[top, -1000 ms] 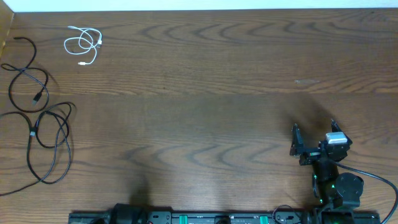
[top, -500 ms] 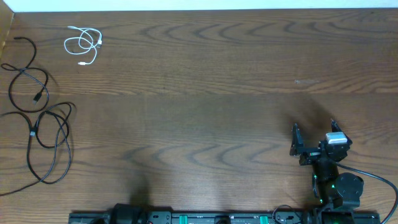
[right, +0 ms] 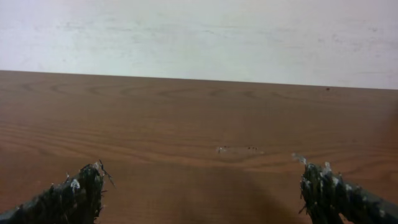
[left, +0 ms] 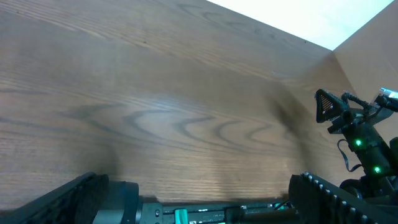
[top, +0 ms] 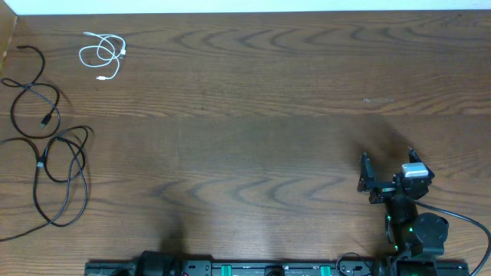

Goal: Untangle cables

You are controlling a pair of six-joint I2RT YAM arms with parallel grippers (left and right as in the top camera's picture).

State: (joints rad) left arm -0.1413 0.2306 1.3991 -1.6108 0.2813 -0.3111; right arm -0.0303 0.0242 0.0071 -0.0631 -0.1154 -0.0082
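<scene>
Brown wood-grain bench [top: 253, 92] fills the overhead view, with a pale wall strip [top: 245, 6] at 12 o'clock. My right hand [top: 387, 157] sits at 4 o'clock, jaws spread, nothing in it. My left hand [left: 202, 199] shows partly at the bottom edge of the overhead view, fingers wide, released, empty.

The cables are all at 9 to 11 o'clock. The big looped black cable [top: 40, 162] lies lowest, with the smaller black cable [top: 32, 88] just above it, apart as far as I can tell. The white cable [top: 100, 54] is at 11, well apart.

Sorting looks done or nearly so. Any next move means a long reach left to open the self-crossed loops.

The big black cable runs off the 9 o'clock edge. Loop crossings are too thin to read, and neither wrist view shows a cable.
</scene>
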